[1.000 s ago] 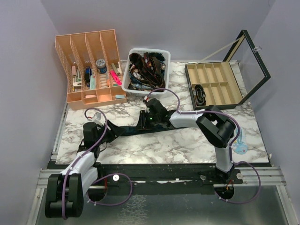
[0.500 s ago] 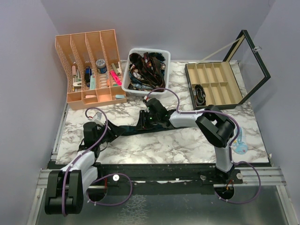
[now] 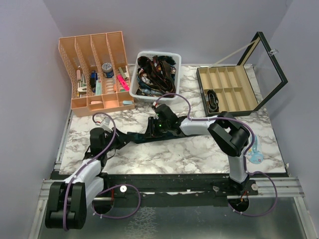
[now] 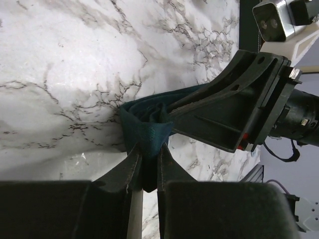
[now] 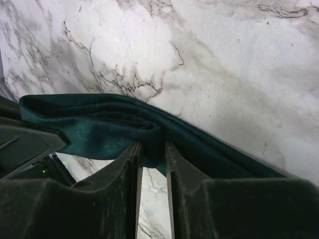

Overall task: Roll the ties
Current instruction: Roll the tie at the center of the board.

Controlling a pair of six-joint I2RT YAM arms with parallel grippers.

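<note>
1. Across the middle of the marble table (image 3: pixel 199 149), the teal tie (image 3: pixel 137 137) lies strung out between my two arms, low against the surface.
2. My left gripper (image 4: pixel 146 158) is pinched together on one end of it, and the cloth puckers into a small bunch just past the fingertips.
3. My right gripper (image 5: pixel 152 149) is clamped on a fold further along the strip, with fabric spilling out to either side of its fingers.
4. I judge the tie light and limp. It crumples wherever it is pinched and has a faint sheen, so it will probably slide under a loose hold and won't keep a coil unaided.
5. I would rather hold it flat across its full width near an end, since a bunched pinch may start the roll crooked. I cannot tell whether my left side has the narrow or the pointed end.
6. Behind, the spare ties (image 3: pixel 154 72) sit tangled in a white basket (image 3: pixel 133 88), and they look likely to snag when lifted.
</note>
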